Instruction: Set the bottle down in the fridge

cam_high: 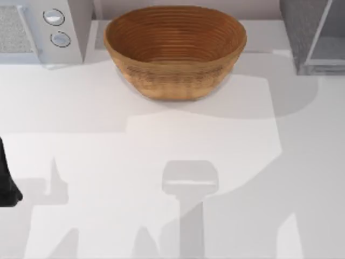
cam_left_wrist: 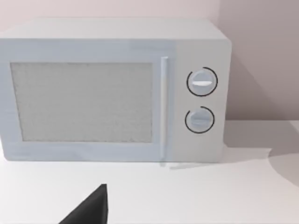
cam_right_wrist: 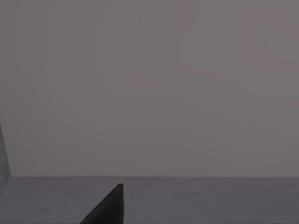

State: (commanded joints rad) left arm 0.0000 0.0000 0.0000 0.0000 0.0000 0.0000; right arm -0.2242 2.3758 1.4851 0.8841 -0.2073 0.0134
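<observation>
The fridge [cam_high: 310,38] stands at the surface's [cam_high: 161,145] far right corner, past the basket [cam_high: 175,51]; I cannot tell where the bottle is. The left claw [cam_left_wrist: 88,210] faces the microwave [cam_left_wrist: 112,91], and whether either claw is spread or pressed together I cannot tell. Any release should probably wait until the bottle sits upright and level inside the fridge.

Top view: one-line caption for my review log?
Woven basket at the table's back, microwave at left, grey fridge at right.
</observation>
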